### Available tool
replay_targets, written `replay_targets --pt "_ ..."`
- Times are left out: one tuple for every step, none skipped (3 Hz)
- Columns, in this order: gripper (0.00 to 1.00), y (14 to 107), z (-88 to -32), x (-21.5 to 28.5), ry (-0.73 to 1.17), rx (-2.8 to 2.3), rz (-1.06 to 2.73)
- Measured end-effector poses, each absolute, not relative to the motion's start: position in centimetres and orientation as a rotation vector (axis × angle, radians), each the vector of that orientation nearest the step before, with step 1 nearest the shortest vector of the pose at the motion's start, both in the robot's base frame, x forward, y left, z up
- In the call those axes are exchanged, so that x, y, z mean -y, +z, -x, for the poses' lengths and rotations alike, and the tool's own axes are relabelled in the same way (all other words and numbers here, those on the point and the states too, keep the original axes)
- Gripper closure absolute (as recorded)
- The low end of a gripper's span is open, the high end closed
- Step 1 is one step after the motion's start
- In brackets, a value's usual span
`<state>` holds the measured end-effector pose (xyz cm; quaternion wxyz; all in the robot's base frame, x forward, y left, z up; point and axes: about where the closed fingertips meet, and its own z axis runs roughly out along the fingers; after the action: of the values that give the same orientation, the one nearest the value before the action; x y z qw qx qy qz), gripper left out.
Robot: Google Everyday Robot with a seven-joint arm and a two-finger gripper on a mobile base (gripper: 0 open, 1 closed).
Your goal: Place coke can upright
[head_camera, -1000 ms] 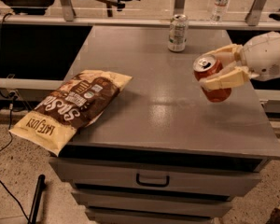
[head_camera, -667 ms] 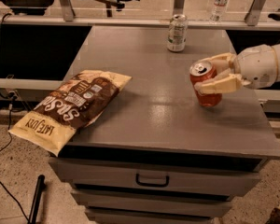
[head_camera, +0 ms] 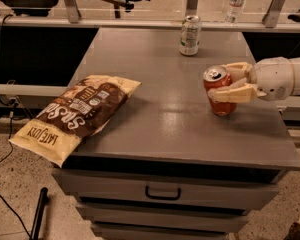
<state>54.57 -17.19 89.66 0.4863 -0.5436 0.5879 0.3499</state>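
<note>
Now the gripper (head_camera: 225, 82) is clasping the coke can (head_camera: 221, 108) with its fingers closed around the middle. The can is standing upright near the right edge of the cabinet top (head_camera: 155, 129), seemingly resting on it. The placing step is probably ending. The next move is asking for a gentle opening and a straight retreat, without tipping the can.

Red coke can (head_camera: 214, 76), silver top, was clasped in the cream gripper (head_camera: 219, 84) at the grey tabletop's (head_camera: 155, 119) right side; silver-green can (head_camera: 190, 35) stood behind, brown-and-yellow chip bag (head_camera: 75, 115) lay left.

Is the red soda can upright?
Upright: the red aluminium soda can has its silver top up; the gripper clamps it over the grey tabletop.
</note>
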Motion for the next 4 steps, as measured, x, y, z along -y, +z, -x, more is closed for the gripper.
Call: replay_targets --pt "1.00 89.7 -54.6 17.2 0.851 -1.430 1.322" --pt "1.00 90.5 -54.6 18.1 0.854 -1.381 1.269" --pt "1.00 91.2 -54.8 17.8 0.809 -1.441 1.289" --pt "1.00 90.8 -54.9 18.0 0.765 -1.489 1.324"
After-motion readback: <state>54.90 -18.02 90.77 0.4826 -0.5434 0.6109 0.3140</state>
